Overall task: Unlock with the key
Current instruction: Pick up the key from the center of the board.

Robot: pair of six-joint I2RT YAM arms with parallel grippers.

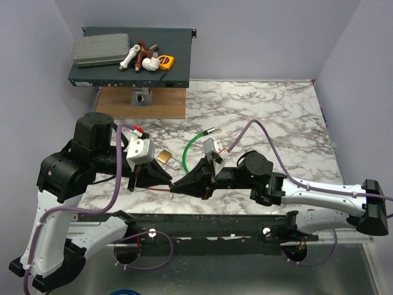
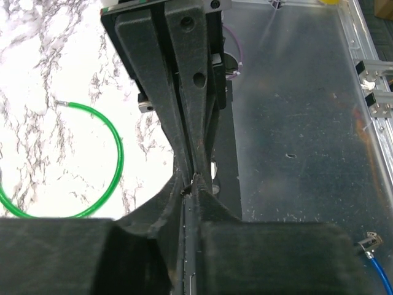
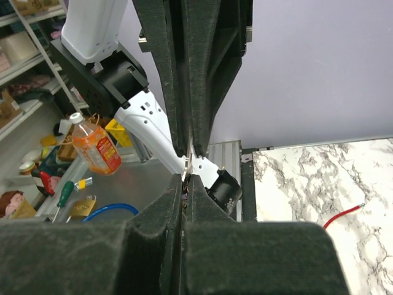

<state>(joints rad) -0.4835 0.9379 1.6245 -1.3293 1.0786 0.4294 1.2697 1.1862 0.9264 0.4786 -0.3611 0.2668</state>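
Right end effector point(image 1: 179, 184), closed, pinches the key point(image 3: 188, 162) between its tips as the left end effector opens to let go; brass padlock point(image 1: 166, 158) lies apart, insertion outstanding.

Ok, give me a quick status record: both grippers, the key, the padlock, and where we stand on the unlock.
left gripper: just opening, tip to tip with the right one
right gripper: shut, facing the left one over the near part of the table
key: thin silvery sliver between the two sets of tips, pinched by the right one, the left letting go
padlock: lying on the table just beyond the grippers, not touched
green cable: looped beside the padlock
stage: key not yet at the padlock
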